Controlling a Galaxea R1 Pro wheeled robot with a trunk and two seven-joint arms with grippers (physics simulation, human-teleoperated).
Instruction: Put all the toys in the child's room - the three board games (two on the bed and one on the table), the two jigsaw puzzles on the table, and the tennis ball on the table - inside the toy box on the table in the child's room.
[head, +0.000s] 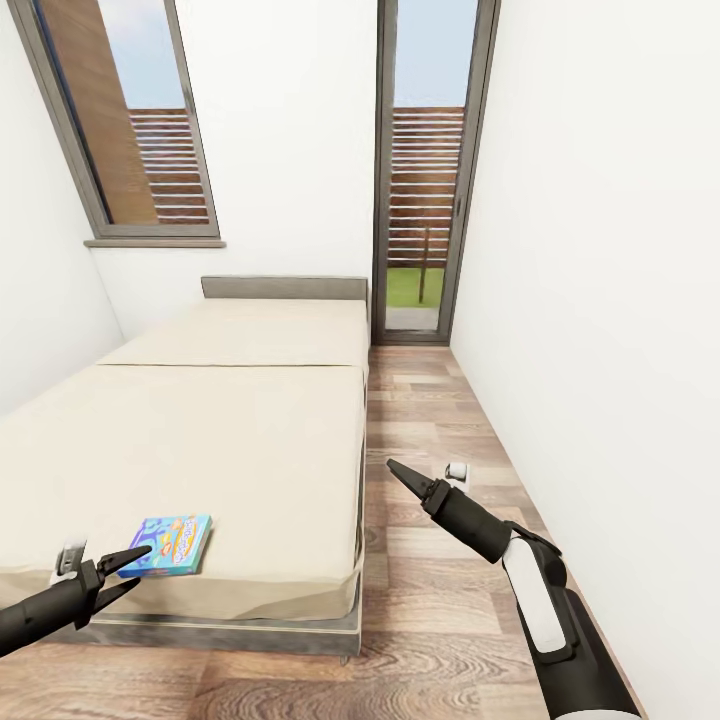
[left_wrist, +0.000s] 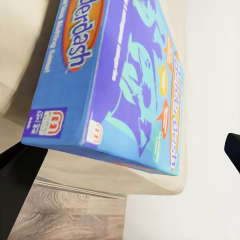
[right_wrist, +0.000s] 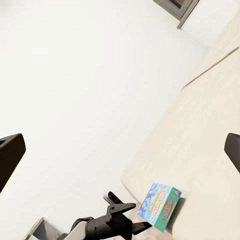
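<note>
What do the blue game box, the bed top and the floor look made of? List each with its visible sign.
Board game: likely glossy printed cardboard; crisp folded edges, cartoon print and a light sheen.
Bed: matte beige fabric over padding, seemingly; soft rounded corners and a seam across it.
Floor: wood planks or wood-look laminate; grain lines and plank joints, slight sheen.

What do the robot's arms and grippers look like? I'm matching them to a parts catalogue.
Both arms are slim and black. The right arm carries a white panel along its forearm. The left gripper and the right gripper each end in black pointed fingers. No cables or markings are visible.
</note>
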